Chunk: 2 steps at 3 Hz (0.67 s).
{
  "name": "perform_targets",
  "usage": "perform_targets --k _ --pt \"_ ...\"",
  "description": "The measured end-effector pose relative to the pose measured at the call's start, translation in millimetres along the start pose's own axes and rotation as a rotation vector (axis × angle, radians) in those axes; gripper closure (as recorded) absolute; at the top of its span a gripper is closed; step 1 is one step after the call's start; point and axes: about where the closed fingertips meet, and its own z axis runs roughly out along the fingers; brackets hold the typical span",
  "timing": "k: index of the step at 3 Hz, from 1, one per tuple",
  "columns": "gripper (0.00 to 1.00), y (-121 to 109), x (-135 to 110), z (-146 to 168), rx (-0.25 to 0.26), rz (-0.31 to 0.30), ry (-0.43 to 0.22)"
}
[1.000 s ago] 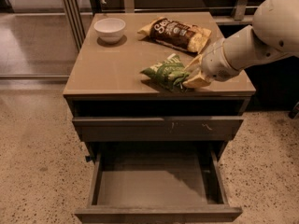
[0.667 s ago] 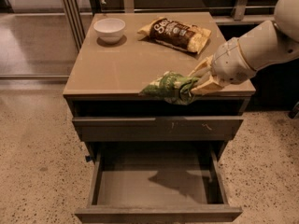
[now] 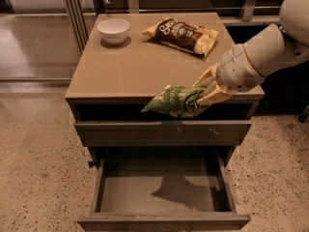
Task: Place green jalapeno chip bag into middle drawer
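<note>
Speckled floor (image 3: 38, 168) and tan cabinet top (image 3: 135, 66) as backdrop. Gripper (image 3: 200, 93) at the top's front edge, jaws clamped on the right end of the green chip bag (image 3: 171, 102). Hangs in the air, long axis roughly left to right, free end drooping leftward before the closed drawer front (image 3: 120, 132). Open middle drawer (image 3: 130, 195) below and slightly forward: likely calls for a downward carry. White bowl (image 3: 113, 30) and brown chip bag (image 3: 183, 33) well behind.
</note>
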Motion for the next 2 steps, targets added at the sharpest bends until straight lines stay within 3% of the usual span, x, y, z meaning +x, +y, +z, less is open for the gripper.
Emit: perform_targets --k 1,2 --pt "1.0 22.5 -22.2 1.6 -0.006 -0.057 0.027" --pt "1.0 61.3 -45.2 9.7 -0.008 -0.117 0.062"
